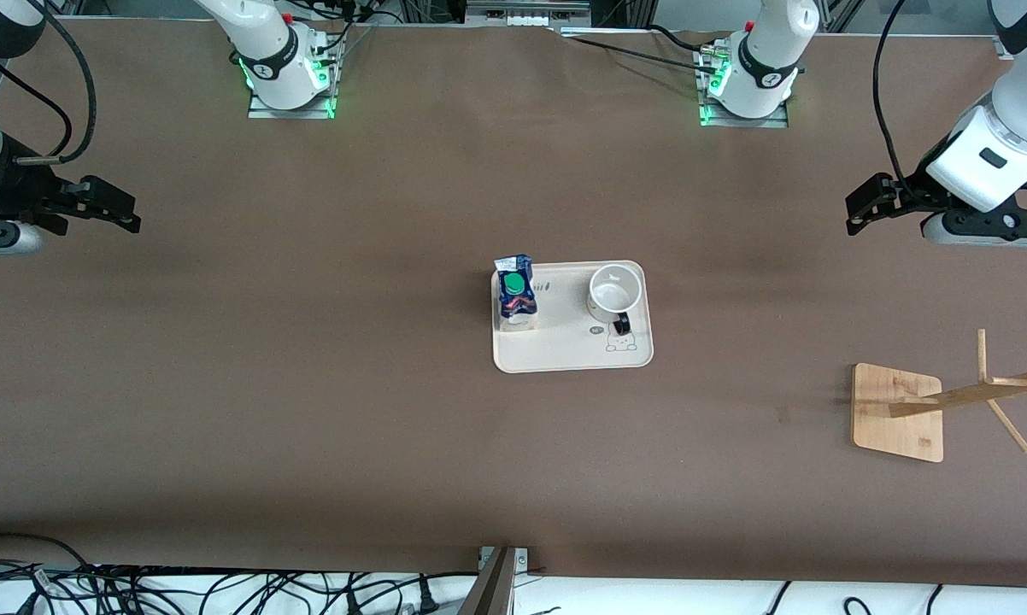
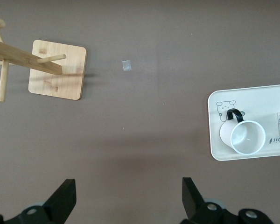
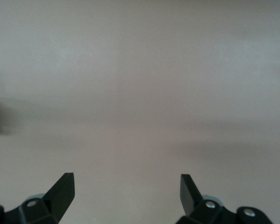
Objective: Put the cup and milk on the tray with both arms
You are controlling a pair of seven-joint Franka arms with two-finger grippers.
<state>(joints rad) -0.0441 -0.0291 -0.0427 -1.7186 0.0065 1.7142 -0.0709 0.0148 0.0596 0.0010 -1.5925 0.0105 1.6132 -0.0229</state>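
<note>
Two items on the tray (image 1: 565, 354): milk carton (image 1: 516, 293) at its rim, mug (image 1: 612, 290) beside. Left gripper (image 2: 128, 198) and right gripper (image 3: 126, 193) spread, empty, well apart. Risk: carton tips if tray is jolted.

Worktop (image 1: 308, 384) — brown covering, running edge to edge. The tray (image 1: 565, 350) lies flat near its centre. A wooden rack base (image 1: 898, 414) sits toward the left arm's end, nearer the front edge than the tray — well apart from it. Between them, in the left wrist view, a small pale scrap (image 2: 126, 66) lies on the surface.
</note>
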